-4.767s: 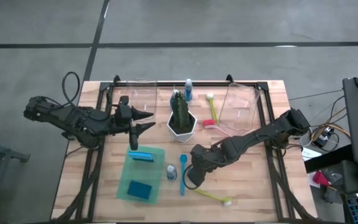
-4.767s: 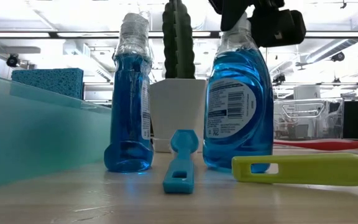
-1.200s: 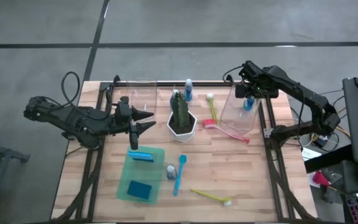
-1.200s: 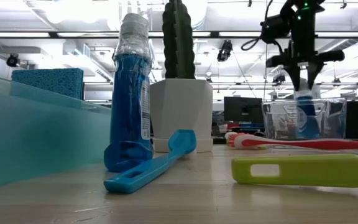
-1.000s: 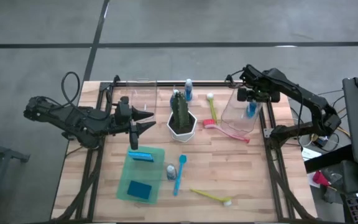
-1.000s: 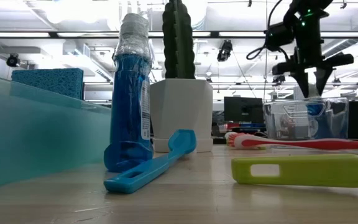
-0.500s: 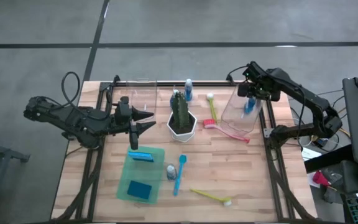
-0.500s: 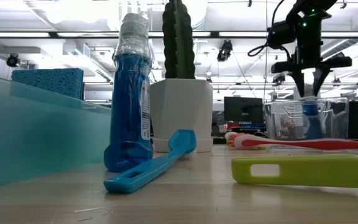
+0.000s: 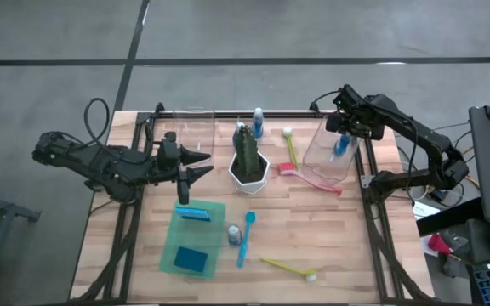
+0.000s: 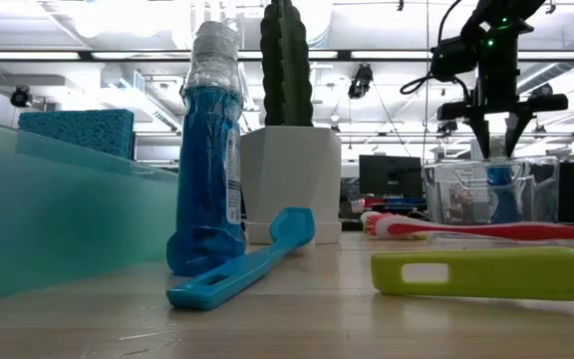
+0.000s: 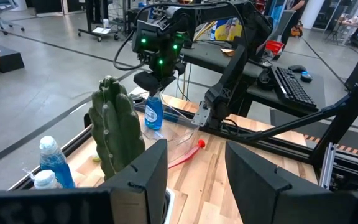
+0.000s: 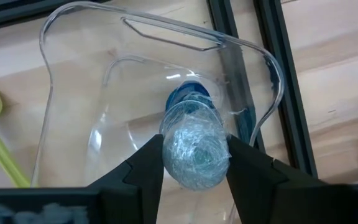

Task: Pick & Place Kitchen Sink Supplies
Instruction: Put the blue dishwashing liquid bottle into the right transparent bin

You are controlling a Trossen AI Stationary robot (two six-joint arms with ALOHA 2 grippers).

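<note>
Inside clear bin [image 9: 326,149]: blue bottle [image 9: 340,146], right end effector [image 9: 344,129] straddling cap.

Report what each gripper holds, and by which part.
Right gripper straddles the blue bottle's wrapped cap inside the clear bin; grip uncertain. Left gripper holds nothing.
</note>
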